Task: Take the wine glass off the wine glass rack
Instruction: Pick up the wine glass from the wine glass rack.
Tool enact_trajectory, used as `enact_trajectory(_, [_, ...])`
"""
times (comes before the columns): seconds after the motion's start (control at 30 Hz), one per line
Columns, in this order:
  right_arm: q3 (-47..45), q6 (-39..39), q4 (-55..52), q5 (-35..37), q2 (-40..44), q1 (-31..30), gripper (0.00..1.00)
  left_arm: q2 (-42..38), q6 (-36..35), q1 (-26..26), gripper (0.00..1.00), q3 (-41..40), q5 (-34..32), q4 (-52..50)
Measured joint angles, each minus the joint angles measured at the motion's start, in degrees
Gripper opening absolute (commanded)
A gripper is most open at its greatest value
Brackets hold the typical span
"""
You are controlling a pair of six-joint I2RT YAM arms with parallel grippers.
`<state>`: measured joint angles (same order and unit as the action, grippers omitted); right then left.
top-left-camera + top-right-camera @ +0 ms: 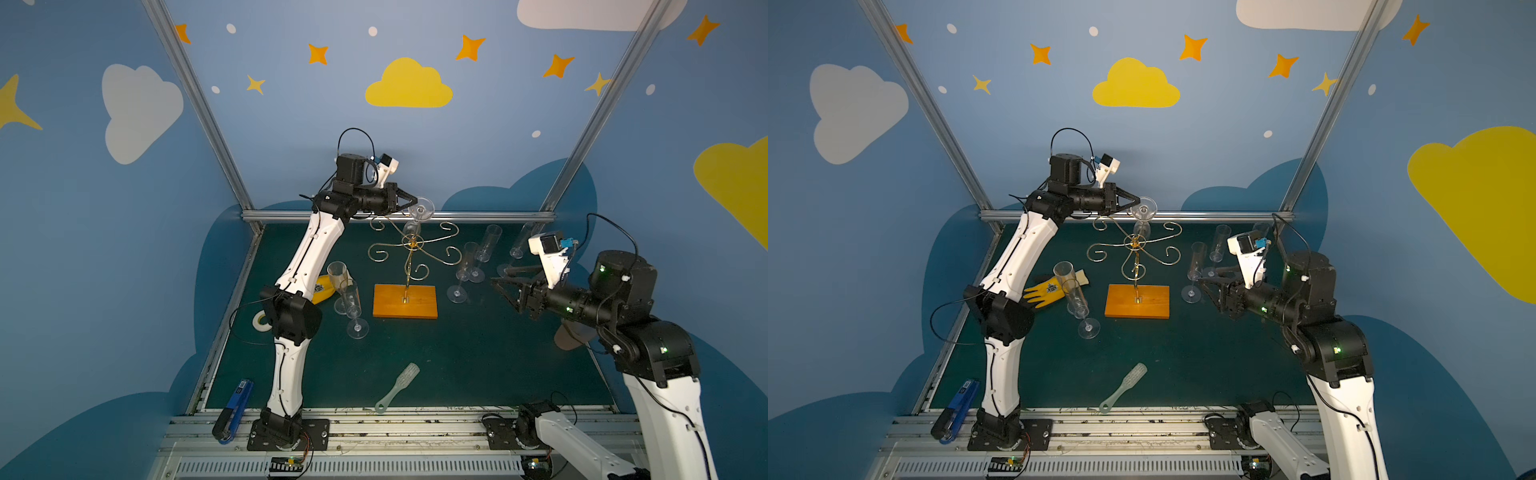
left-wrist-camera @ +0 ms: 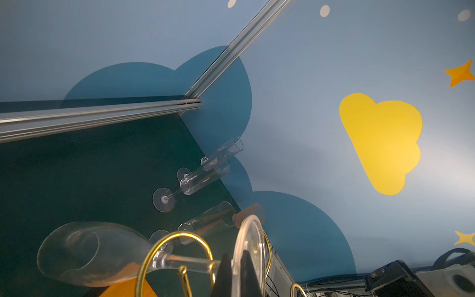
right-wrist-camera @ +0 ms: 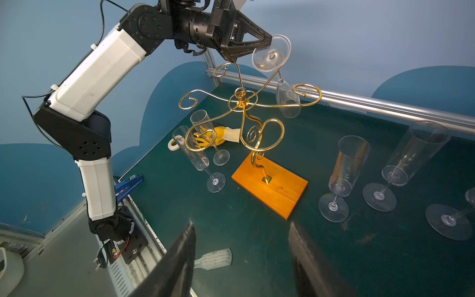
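The left hand (image 1: pixel 414 202) clamped the wine glass (image 1: pixel 422 209), hung on the wine glass rack (image 1: pixel 405 306). The right hand (image 1: pixel 498 276) gaped empty.

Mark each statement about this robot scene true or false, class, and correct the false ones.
1. The left gripper is shut on the round foot of the clear stemmed wine glass. True.
2. The wine glass stands upright on its foot. False: it hangs bowl-down, with its stem passing through a curl of the gold wire rack.
3. The right gripper is holding a glass. False: it is open and holds nothing.
4. The rack's slim post is fixed in a flat orange wooden base. True.
5. A yellow glove lies on the green table. True.
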<state>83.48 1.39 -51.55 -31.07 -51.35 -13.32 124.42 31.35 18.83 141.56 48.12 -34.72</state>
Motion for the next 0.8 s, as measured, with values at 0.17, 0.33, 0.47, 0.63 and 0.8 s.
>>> enact_trajectory(0.17, [0.0,0.3,0.0,0.0,0.0,0.0,0.57,-3.4,-1.4,-0.1,0.03,-2.6,-0.3,-2.1])
enact_trajectory(0.33, [0.0,0.7,0.0,0.0,0.1,0.0,0.57,-7.0,-1.6,-0.4,0.03,-5.2,-0.9,-2.3])
enact_trajectory(0.47, [0.0,1.3,0.0,0.0,0.2,0.0,0.56,-9.3,-1.6,-1.2,0.03,-7.4,-1.9,-2.1])
enact_trajectory(0.63, [0.0,1.6,0.0,0.0,0.4,0.0,0.56,-11.6,-2.0,-3.0,0.03,-10.9,-3.7,-1.8])
enact_trajectory(0.8, [0.0,2.3,0.0,-0.1,0.5,0.0,0.55,-12.6,-2.9,-4.3,0.03,-12.0,-5.5,-1.7])
